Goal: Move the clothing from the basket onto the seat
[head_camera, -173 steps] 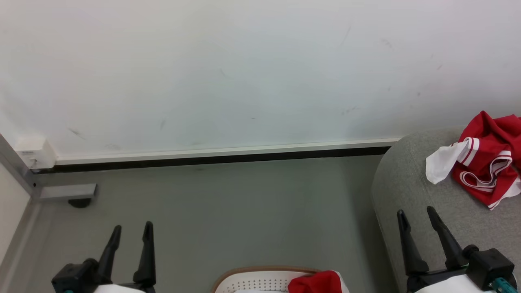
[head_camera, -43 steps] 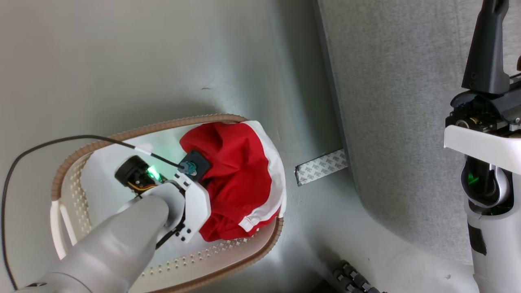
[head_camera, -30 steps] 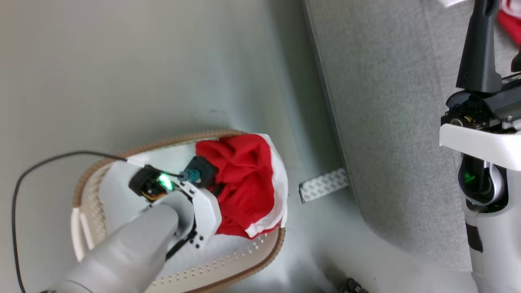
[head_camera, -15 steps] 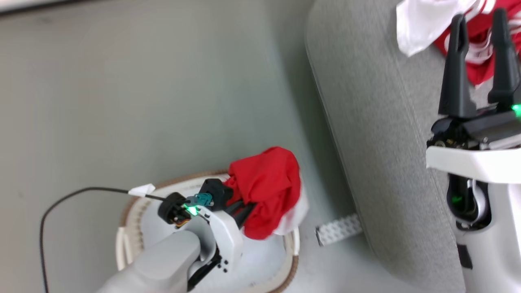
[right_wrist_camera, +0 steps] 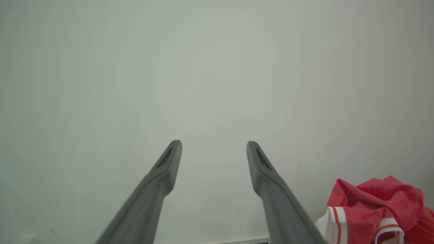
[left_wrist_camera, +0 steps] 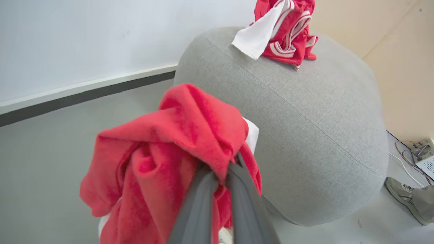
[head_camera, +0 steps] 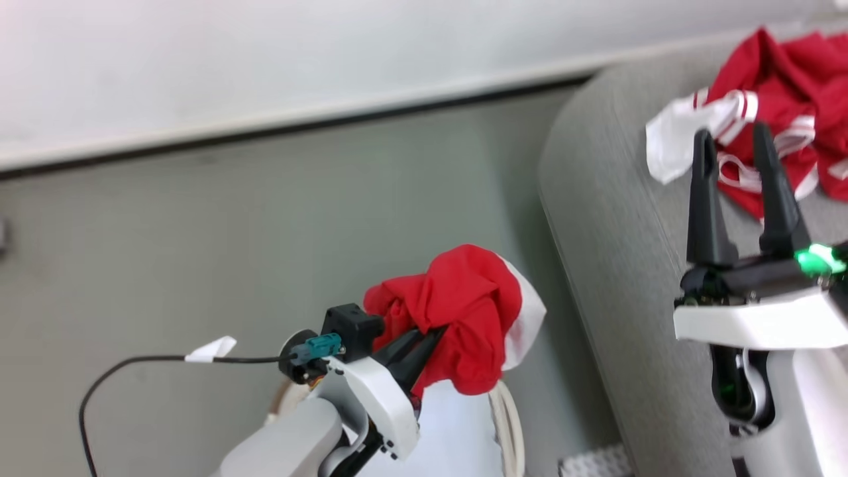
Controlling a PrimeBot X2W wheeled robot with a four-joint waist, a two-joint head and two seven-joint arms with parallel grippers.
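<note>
Pinching hard, the left gripper (left_wrist_camera: 220,169) has its two fingers squeezed together on a bunched red garment (left_wrist_camera: 176,135), with cloth spilling over both sides of them. That bundle hangs in the air over the white basket (head_camera: 510,424), near the rounded grey seat (left_wrist_camera: 305,118). Over on the other side, the right gripper (head_camera: 731,132) hovers above the seat with its fingers spread apart and nothing between them. More red clothing (head_camera: 795,79) with white stripes lies crumpled on the seat, just beyond those tips.
</note>
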